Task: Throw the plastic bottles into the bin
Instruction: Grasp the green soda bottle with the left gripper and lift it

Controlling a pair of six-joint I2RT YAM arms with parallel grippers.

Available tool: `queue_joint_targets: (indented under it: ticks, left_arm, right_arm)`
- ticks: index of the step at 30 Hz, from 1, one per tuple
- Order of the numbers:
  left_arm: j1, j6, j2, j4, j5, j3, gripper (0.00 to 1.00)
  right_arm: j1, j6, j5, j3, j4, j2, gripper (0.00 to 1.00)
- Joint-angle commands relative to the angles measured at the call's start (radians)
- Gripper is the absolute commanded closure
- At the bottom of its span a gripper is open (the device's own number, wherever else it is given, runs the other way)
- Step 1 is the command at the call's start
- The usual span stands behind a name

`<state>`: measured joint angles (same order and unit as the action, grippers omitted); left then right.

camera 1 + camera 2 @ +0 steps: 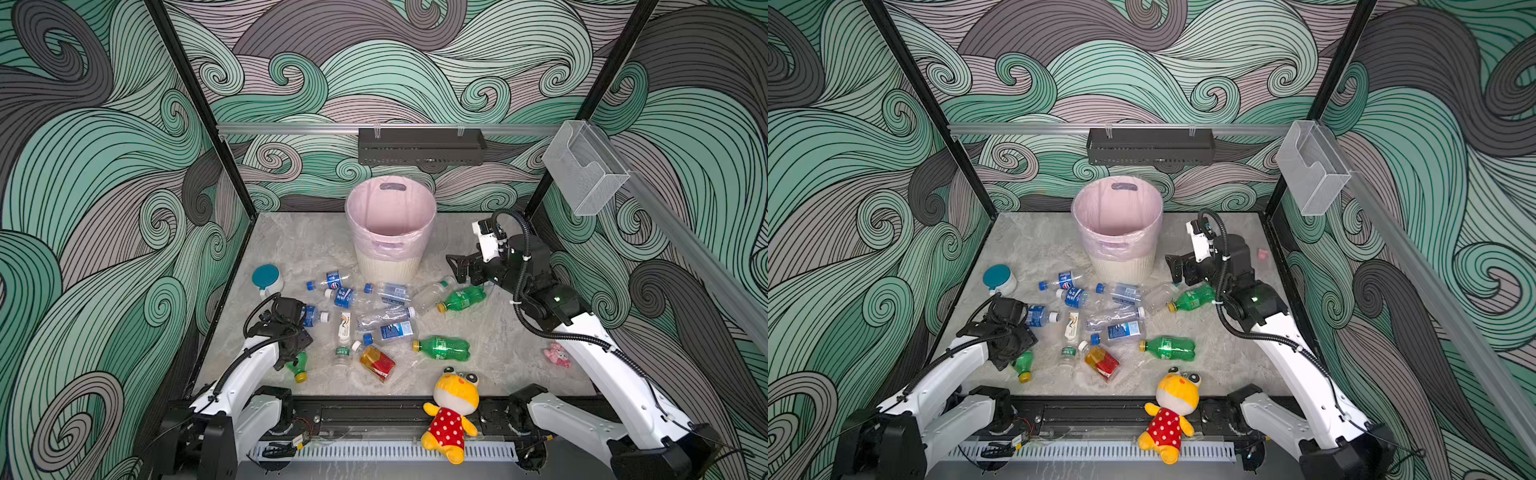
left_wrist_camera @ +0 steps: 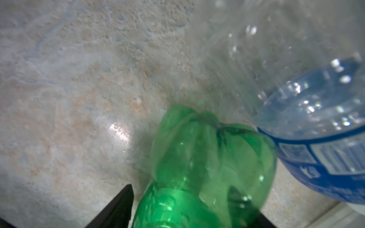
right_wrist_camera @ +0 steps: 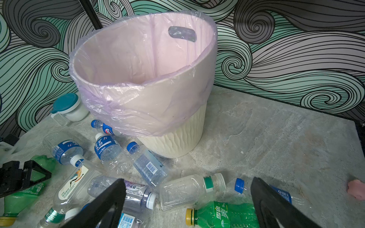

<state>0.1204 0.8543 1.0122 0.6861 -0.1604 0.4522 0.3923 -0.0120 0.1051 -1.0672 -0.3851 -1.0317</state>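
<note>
Setting: Swirling teal-and-grey wave wallpaper walls in a grey marbled tabletop (image 1: 519, 332). Two white robot arms reach in from the near edge.
Bottles: small plastic drink bottles (image 1: 386, 316), clear with blue labels, green with yellow caps and one amber, lie scattered on their sides between the arms. All those in view are on the tabletop, in front of the bin.
Left gripper: the left gripper (image 2: 180, 189) is down at the table, its black fingers either side of a small green plastic bottle with a yellow cap (image 1: 300, 368). A clear blue-labelled bottle (image 2: 316, 118) lies just beside it. I cannot tell whether the jaws already press the green plastic or only bracket it.
Right gripper: the right gripper (image 3: 187, 180) hangs near the bin's side, jaws spread wide and empty, above a second green bottle (image 3: 227, 215).
Step in hand: this looks like the left arm's pick of the small green bottle.
Next move: it likely calls for a firm pinch, a lift clear of the neighbouring bottle, then a carry across to the bin's mouth.
Bin: the round cream-white ribbed wastebasket lined with a translucent pink bag (image 1: 388, 266) stands upright at the back centre. No bottle shows inside it, as far as the views reach.
Other containers: a teal-lidded white cup (image 1: 266, 280) sits near the left wall, closed, its contents hidden. A clear plastic box (image 1: 582, 166) on the right rail appears empty.
</note>
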Motion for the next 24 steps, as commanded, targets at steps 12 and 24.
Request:
queue_joint_targets:
  ticks: [12,24]
  left_arm:
    - [0.023,-0.063,-0.035,0.049,0.025,0.053,0.5]
    - [0.042,-0.207,-0.3,0.2,0.021,0.297,0.5]
  right_arm:
    - [-0.008,-0.035,-0.025,0.027,-0.014,0.025,0.03]
    - [-0.012,-0.159,-0.21,0.142,-0.052,0.068,0.04]
